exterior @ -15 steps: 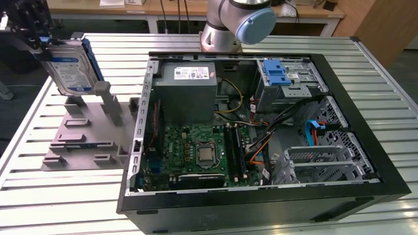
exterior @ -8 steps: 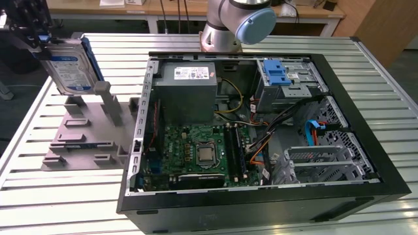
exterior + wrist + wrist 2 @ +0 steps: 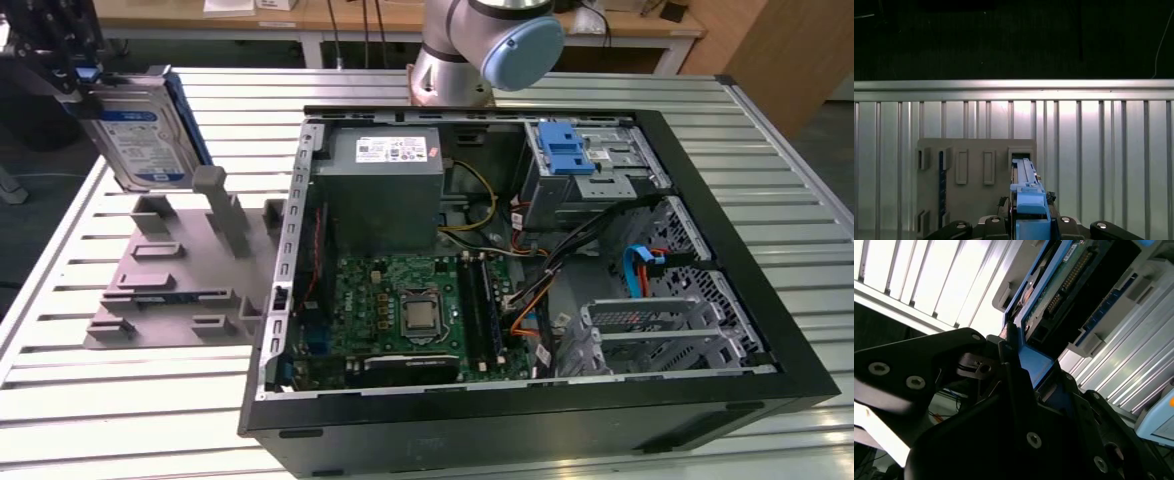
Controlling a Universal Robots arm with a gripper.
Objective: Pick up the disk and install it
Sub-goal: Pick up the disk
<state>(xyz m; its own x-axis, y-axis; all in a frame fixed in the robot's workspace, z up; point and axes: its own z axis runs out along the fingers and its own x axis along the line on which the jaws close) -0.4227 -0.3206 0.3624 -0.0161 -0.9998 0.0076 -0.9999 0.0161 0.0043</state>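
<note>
At the exterior view's left, your gripper (image 3: 78, 82) is clamped on the blue frame end of the disk (image 3: 140, 140). The disk hangs on edge, its long axis near vertical, label to the camera, above the grey fixture (image 3: 174, 270) and seemingly free of its slots. Well apart to the exterior view's right lies the open computer case (image 3: 534, 425), its blue-tabbed drive bay (image 3: 567, 150) in the far corner.
</note>
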